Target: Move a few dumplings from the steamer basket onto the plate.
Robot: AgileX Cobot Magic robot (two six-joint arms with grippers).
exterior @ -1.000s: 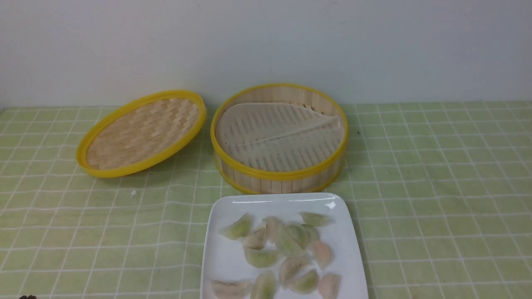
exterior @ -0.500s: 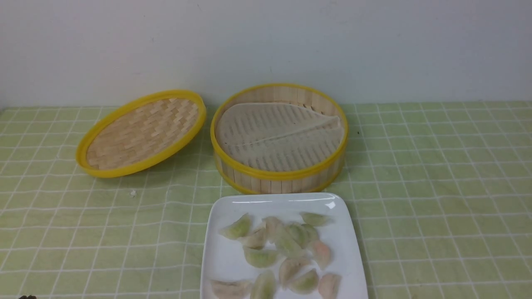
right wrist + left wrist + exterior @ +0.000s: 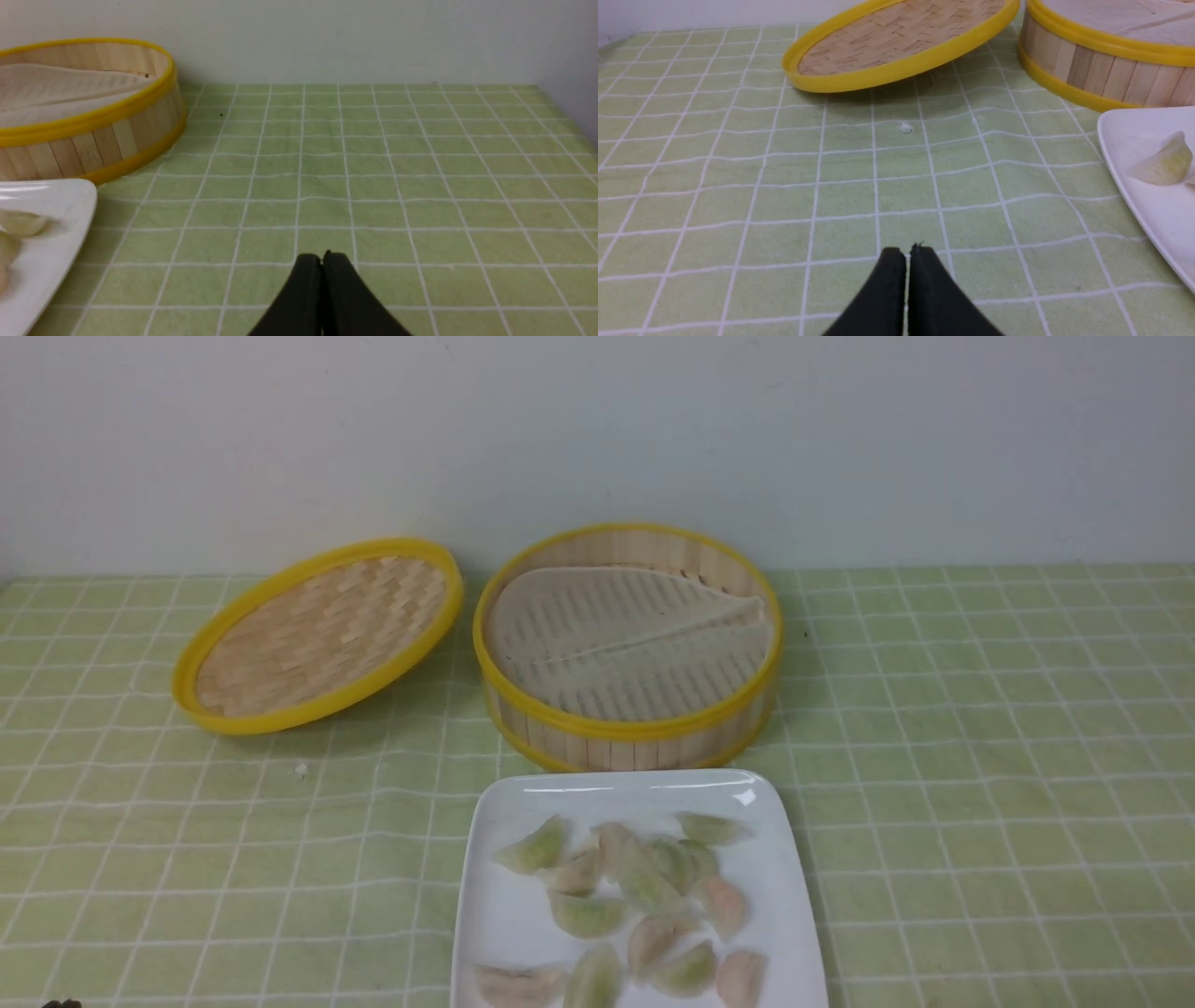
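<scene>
The steamer basket (image 3: 625, 733) stands at the back middle, holding only its pale ridged liner. In front of it sits the white square plate (image 3: 504, 924) with several pale green and pinkish dumplings (image 3: 644, 887) lying on it. My left gripper (image 3: 906, 252) is shut and empty, low over the cloth to the left of the plate (image 3: 1153, 210), where one greenish dumpling (image 3: 1164, 161) shows. My right gripper (image 3: 321, 257) is shut and empty over the cloth to the right of the plate (image 3: 51, 242) and basket (image 3: 93, 140). Neither gripper shows in the front view.
The shallow woven lid (image 3: 317, 635) with a yellow rim leans tilted to the left of the basket. A small white crumb (image 3: 299, 769) lies on the green checked tablecloth (image 3: 980, 756). A pale wall rises behind the table.
</scene>
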